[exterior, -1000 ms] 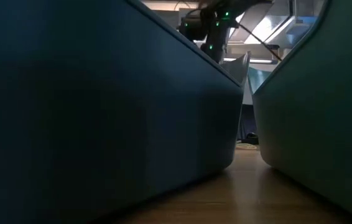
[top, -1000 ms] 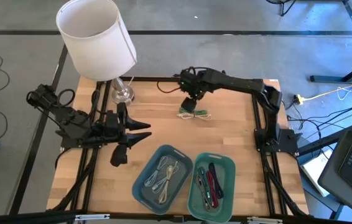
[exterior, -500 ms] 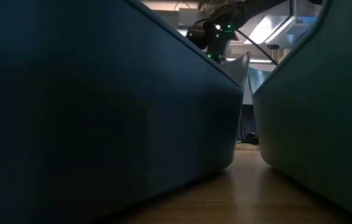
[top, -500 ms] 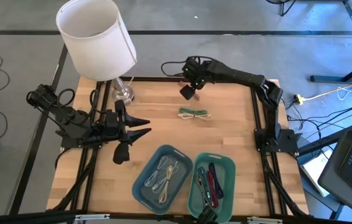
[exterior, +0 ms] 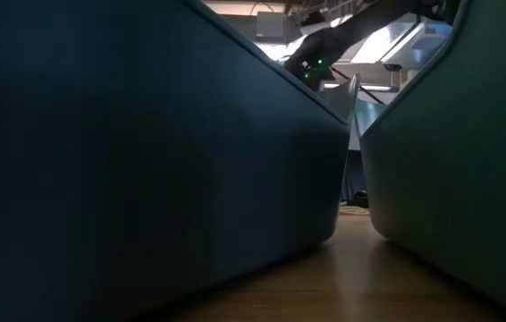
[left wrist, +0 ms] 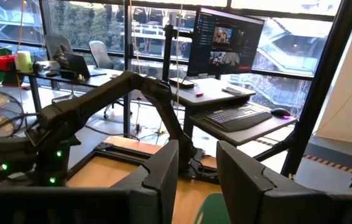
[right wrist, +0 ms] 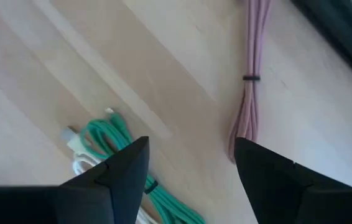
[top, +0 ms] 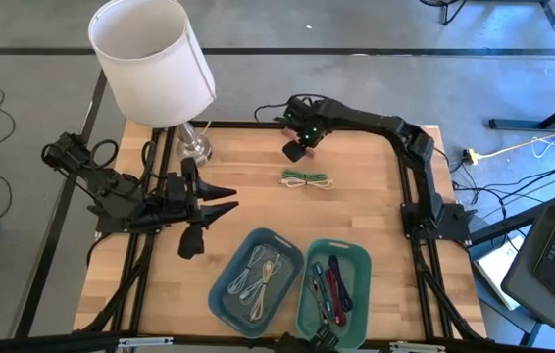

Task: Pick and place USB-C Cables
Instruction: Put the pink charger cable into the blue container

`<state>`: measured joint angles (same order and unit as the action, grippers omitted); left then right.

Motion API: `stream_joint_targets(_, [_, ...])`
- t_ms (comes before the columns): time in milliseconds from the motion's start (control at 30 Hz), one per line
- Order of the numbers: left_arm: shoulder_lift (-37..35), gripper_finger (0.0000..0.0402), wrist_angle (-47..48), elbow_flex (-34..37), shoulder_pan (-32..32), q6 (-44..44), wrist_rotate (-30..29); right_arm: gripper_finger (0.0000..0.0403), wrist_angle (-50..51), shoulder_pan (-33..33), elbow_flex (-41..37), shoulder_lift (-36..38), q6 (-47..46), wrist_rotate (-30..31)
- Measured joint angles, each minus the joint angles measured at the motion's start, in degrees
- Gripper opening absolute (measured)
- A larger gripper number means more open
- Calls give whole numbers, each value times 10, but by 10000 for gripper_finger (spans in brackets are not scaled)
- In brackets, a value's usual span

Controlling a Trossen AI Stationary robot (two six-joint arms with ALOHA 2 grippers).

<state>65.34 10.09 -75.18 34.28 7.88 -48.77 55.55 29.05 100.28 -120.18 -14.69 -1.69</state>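
Note:
A green USB-C cable [top: 307, 179] lies in a bundle on the wooden table, with a white one [right wrist: 81, 159] against it. A pink bundled cable [right wrist: 254, 74] lies flat near the table's far edge and shows clearly only in the right wrist view. My right gripper [top: 300, 149] hangs open above the table, pointing steeply down, with the green cable to one side of its fingers and the pink one to the other [right wrist: 191, 168]. My left gripper [top: 224, 204] waits open and level over the table's left part [left wrist: 198, 180]. More cables lie in the two trays.
A blue tray [top: 221, 290] and a teal tray [top: 364, 263] stand at the near edge; their walls fill the low view [exterior: 146, 161]. A lamp with a white shade [top: 150, 59] and a metal base [top: 194, 143] stands at the far left corner.
My right gripper has gone from above the green cable toward the table's far edge and has sunk a little, staying open. The green cable lies as before.

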Motion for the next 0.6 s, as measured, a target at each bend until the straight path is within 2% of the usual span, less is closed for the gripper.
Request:
stream_joint_targets(133, [0, 104, 0, 0, 0, 5, 8, 221, 0, -4, 3, 1, -3, -37])
stream_joint_targets(267, [0, 101, 4, 0, 1, 4, 7, 206, 6, -14, 4, 10, -3, -42])
stream_joint_targets(433, [0, 100, 5, 0, 1, -6, 4, 199, 16, -49, 8, 19, -9, -121])
stream_joint_targets(500, [0, 101, 5, 0, 1, -7, -1, 198, 2, -64, 5, 16, 16, -125])
stream_joint_targets(600, [0, 102, 5, 0, 1, -7, -6, 198, -18, -71, -3, 6, 42, -88])
